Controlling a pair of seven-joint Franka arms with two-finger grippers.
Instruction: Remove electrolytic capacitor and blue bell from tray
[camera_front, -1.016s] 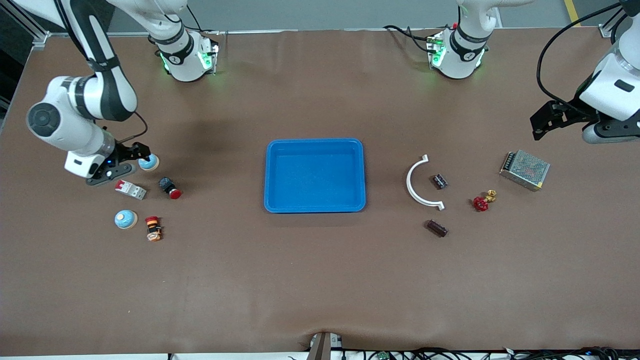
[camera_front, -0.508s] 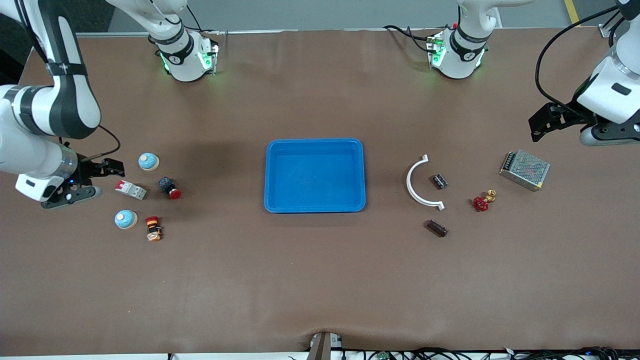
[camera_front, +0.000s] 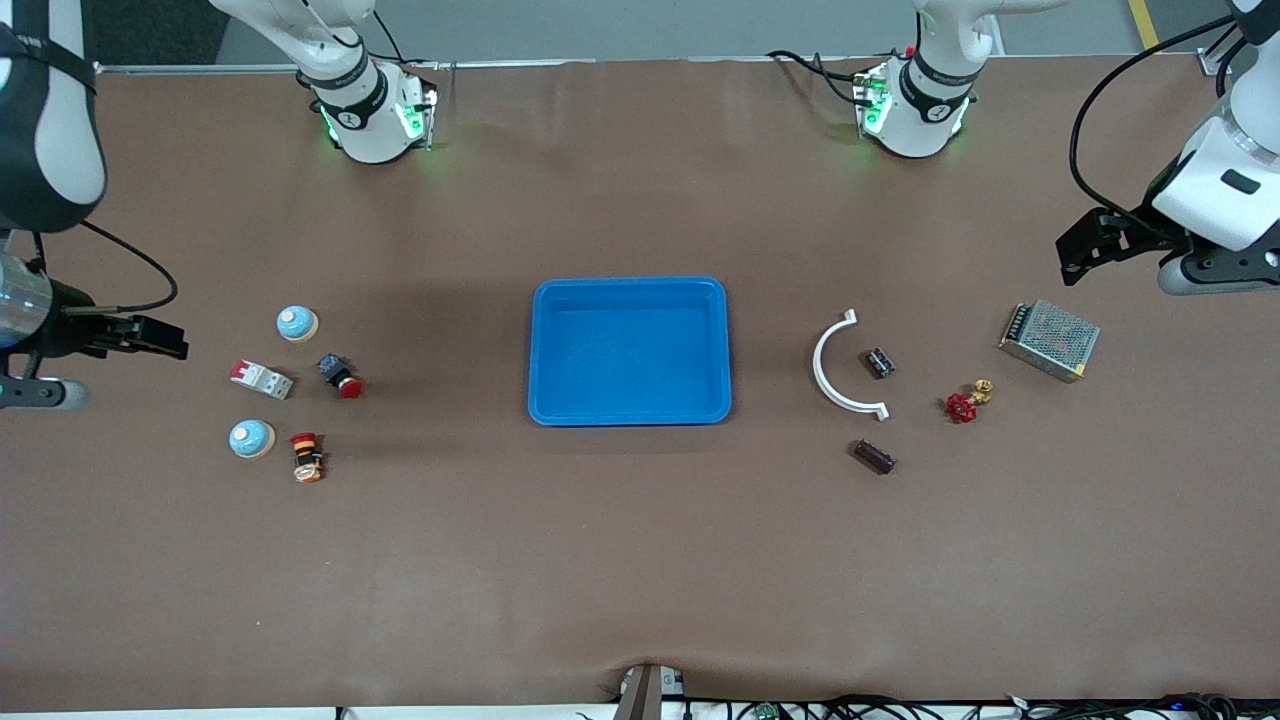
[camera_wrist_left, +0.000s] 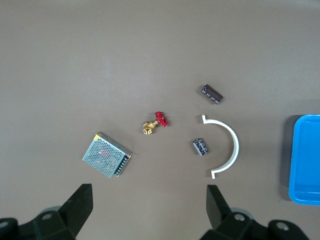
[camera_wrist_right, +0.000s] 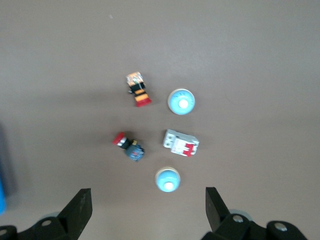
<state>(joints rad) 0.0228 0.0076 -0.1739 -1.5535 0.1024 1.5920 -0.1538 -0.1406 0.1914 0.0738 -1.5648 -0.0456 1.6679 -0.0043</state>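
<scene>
Two blue bells lie toward the right arm's end: one (camera_front: 297, 323) (camera_wrist_right: 167, 180) farther from the front camera, one (camera_front: 251, 438) (camera_wrist_right: 181, 102) nearer. Two dark capacitors lie toward the left arm's end: one (camera_front: 879, 362) (camera_wrist_left: 201, 147) inside a white arc, one (camera_front: 874, 456) (camera_wrist_left: 212, 94) nearer the camera. The blue tray (camera_front: 630, 290) sits mid-table, with nothing in it. My right gripper (camera_front: 165, 340) (camera_wrist_right: 148, 210) is open and empty, up over bare table beside the bells. My left gripper (camera_front: 1075, 248) (camera_wrist_left: 150, 210) is open and empty, up over the table beside the metal box.
By the bells lie a red-and-white breaker (camera_front: 260, 378), a red push button (camera_front: 340, 375) and an orange-red button (camera_front: 307, 455). By the capacitors lie a white arc (camera_front: 830, 370), a red-handled brass valve (camera_front: 966, 402) and a mesh metal box (camera_front: 1049, 340).
My right gripper has drawn back from the farther bell toward the right arm's end of the table, empty. The bell stays put. My left gripper has barely moved.
</scene>
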